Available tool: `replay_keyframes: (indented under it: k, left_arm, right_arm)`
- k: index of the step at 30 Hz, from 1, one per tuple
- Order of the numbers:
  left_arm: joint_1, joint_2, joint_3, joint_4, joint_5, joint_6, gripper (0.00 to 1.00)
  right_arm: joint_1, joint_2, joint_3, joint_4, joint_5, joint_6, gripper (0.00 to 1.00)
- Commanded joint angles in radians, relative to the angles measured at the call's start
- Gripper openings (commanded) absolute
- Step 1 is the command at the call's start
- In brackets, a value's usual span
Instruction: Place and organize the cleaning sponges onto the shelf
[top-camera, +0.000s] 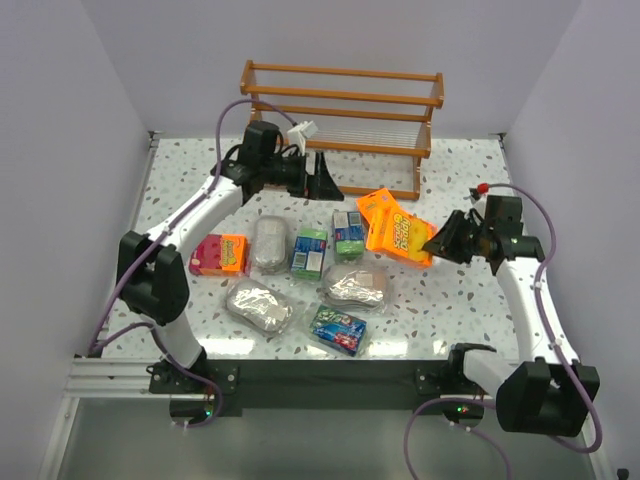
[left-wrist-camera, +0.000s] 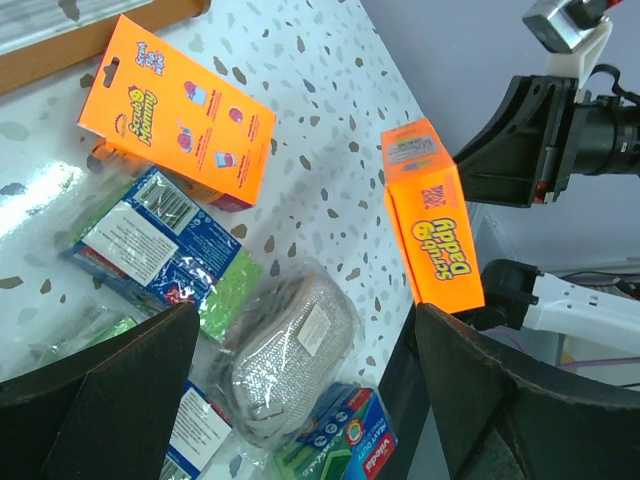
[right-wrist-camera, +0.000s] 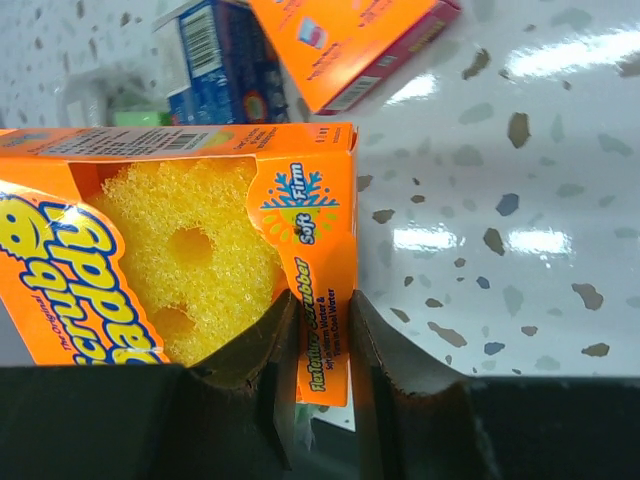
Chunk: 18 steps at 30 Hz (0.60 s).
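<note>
**A Robot Test Cell, Not a Home**

This is a lab bench set up for robot trials. In the overhead view, plain pale panels (top-camera: 60, 150) box in a speckled tabletop (top-camera: 450, 310) on the left, right and back. A left arm (top-camera: 190, 215) and a right arm (top-camera: 528, 290), both white and black, rise from a dark base plate (top-camera: 330, 385) along the bottom edge, next to a bare aluminium rail (top-camera: 110, 375) at lower left. Purple cables (top-camera: 219, 135) loop loose off the arms. A wooden shelf (top-camera: 340, 95) at top centre and sponge packs (top-camera: 308, 252) mid-frame (shop wrapping intact) sit amid the hardware.
</note>
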Motion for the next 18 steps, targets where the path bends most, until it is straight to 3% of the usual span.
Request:
replay_keyframes:
  k: [1, 6, 12, 18]
  left_arm:
    - [0.004, -0.049, 0.000, -0.003, 0.136, 0.000, 0.95]
    - [-0.017, -0.087, -0.081, 0.085, 0.140, -0.068, 0.93]
    - [-0.080, -0.089, -0.068, 0.088, 0.071, -0.094, 0.92]
    - [-0.094, -0.112, -0.080, 0.010, -0.111, -0.079, 0.85]
  right_arm:
    - [0.013, 0.021, 0.104, -0.078, -0.172, -0.149, 0.00]
    - [0.067, 0.081, 0.171, -0.056, -0.129, -0.118, 0.00]
    - [0.171, 0.129, 0.225, -0.016, -0.052, -0.066, 0.00]
    - [0.187, 0.132, 0.213, 0.051, -0.068, 0.018, 0.00]
